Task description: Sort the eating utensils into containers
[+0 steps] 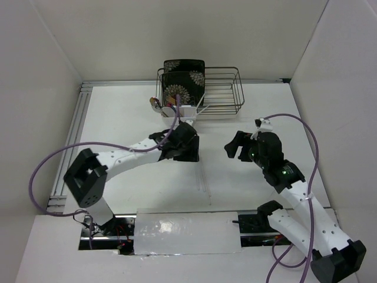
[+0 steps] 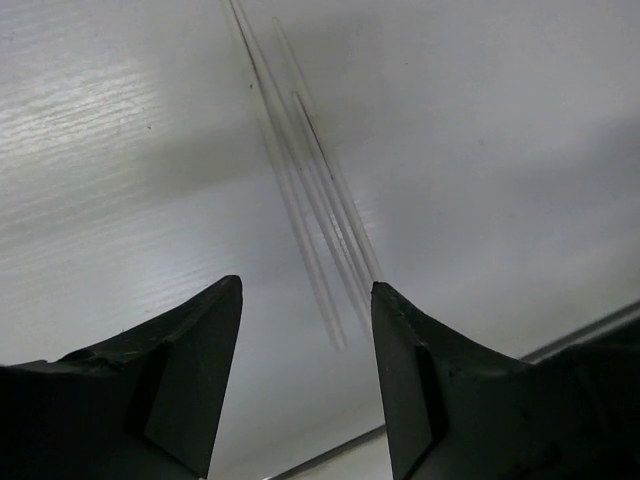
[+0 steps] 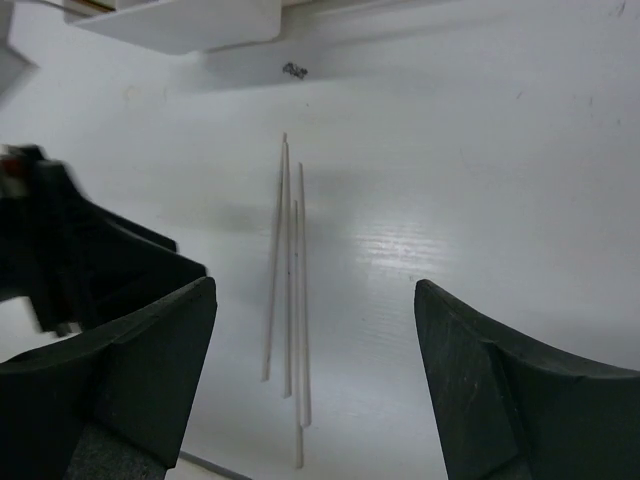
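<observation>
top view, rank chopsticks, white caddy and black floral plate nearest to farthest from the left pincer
1. chopsticks, lying right by the left pincer, on its right
2. white caddy, farther back
3. black floral plate, upright in the wire rack behind the caddy

**Three Views, One Shared Patch of Tabletop**

The top external camera sits above and behind the arm bases. It looks down and forward over the whole tabletop [image 1: 118, 124], as far as the wire rack [image 1: 239, 88] at the far edge. The left wrist camera is very close over the tabletop's middle, looking out between the fingers of the left gripper [image 2: 305, 290]. The right wrist camera, framed by the right gripper [image 3: 315, 290], stands somewhat farther back. It faces the far edge, where the white caddy [image 3: 190, 20] shows. All three views share the chopsticks [image 3: 290, 290].
</observation>
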{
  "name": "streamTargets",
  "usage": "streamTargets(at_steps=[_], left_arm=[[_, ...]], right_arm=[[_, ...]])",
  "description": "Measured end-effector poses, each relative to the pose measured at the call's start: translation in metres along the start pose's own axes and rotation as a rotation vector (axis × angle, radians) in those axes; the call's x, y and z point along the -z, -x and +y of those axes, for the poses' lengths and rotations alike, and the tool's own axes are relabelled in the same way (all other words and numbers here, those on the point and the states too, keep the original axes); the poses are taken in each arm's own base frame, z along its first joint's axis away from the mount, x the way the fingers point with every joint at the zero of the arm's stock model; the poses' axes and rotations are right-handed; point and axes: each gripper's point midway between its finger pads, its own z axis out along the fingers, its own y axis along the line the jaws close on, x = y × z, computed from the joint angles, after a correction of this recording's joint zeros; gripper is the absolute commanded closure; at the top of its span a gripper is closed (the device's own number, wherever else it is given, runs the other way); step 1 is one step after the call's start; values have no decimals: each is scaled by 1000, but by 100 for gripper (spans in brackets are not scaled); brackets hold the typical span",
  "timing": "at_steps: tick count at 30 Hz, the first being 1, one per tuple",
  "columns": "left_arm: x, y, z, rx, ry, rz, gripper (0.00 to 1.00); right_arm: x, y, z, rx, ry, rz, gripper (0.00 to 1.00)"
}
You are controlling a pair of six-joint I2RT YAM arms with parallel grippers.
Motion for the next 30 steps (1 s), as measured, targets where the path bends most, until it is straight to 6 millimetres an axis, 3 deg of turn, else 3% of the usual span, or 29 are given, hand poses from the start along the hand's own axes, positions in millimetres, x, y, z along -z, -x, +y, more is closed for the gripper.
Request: streamTargets(at_steps=[2,6,11,17,30], left_arm=[[-16,-6,-1,7,62,25,40],[-41,-29,13,19,188,102,41],[-55,-50,34,14,286,166,46],[-65,-56,35,19,309,187,46],[-70,-50,16,13,260,176,48]], right_arm=[[6,4,2,-11,11,-23,14],[11,8,4,-14,22,-45,13],[7,4,3,-12,17,-22,14],[4,1,6,-12,29,-1,13],[-4,-5,6,-6,29,32,14]])
